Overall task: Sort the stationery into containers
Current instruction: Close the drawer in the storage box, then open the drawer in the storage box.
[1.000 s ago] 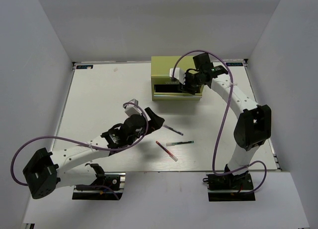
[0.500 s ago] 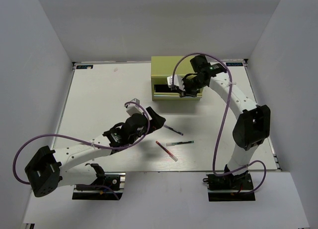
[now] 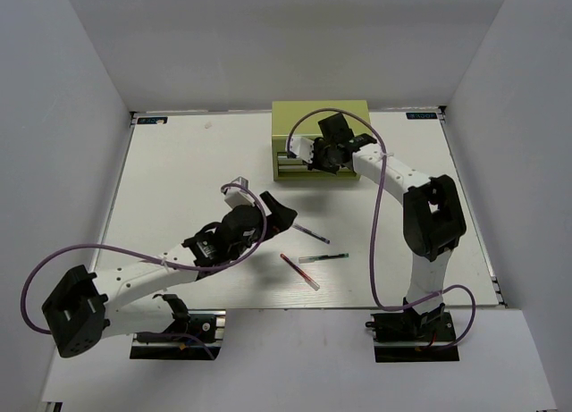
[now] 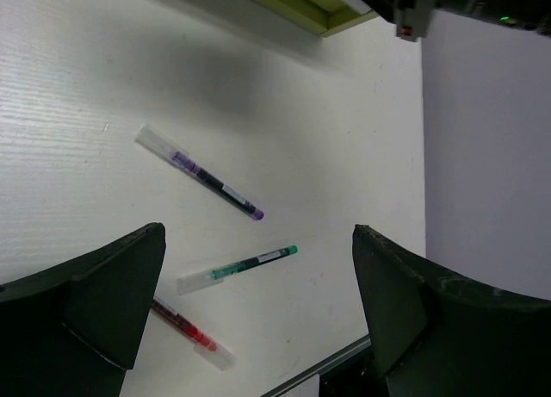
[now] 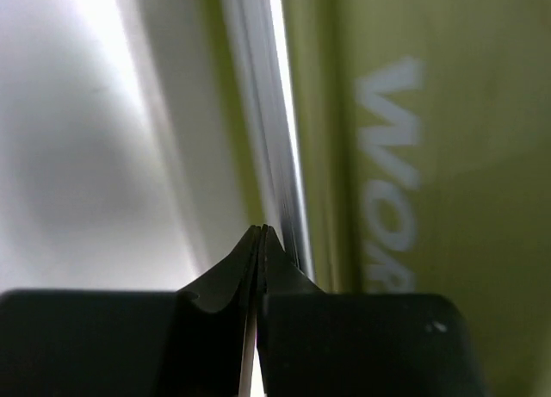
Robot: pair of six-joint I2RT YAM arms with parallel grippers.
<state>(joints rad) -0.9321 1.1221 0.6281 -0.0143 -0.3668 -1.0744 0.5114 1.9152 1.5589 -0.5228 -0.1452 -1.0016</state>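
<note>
Purple pen (image 4: pixel 215 183) beyond left gripper (image 4: pixel 258 233) (apart)

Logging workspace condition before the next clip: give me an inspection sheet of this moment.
Surface: white table, matte.
Job's things: olive-green box at the far edge; dark pen, green pen and red pen loose near the centre; no fourth pen seen.
Clutter: nothing seen.
Grippers: left gripper open above the pens; right gripper shut, empty, at the box front.
Cables: purple cables loop off both arms.
Surroundings: white walls on three sides.
</note>
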